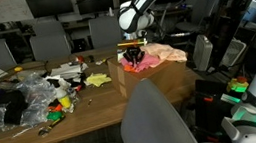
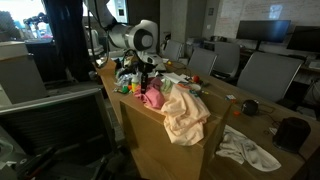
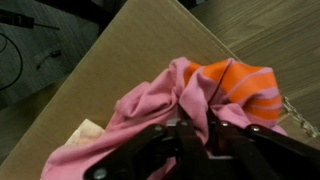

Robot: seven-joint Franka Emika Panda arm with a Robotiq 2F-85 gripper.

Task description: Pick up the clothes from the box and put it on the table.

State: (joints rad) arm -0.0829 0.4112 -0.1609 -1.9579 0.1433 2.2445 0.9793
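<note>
Pinching a raised fold of the pink-red garment (image 3: 140,115), the gripper (image 3: 197,128) has its fingers (image 3: 232,136) drawn narrow. Cloth is bunched between the tips, as far as the wrist view allows.

Grip sits on a crest of the fabric, likely because a ridge gives the tips something to bite where flat cloth would slip.

The garment lies on the cardboard of the box (image 3: 95,70), touching and partly overlapping the cream-peach garment (image 3: 240,85). A lift may drag that neighbour along. In an exterior view the cream-peach piece hangs over the box edge, probably just as it fell.

Count:
- Garments: three. Two are on the box. One pale garment (image 2: 250,150) lies crumpled on the tabletop (image 2: 268,118), beside the box.
- Boxes: one.
- Arms: two.
- Clear plastic bags (image 1: 32,93): one heap with small coloured items, too tangled to number.
- Grey chairs (image 1: 150,119): several.

Judged remaining: both pieces on the box.
</note>
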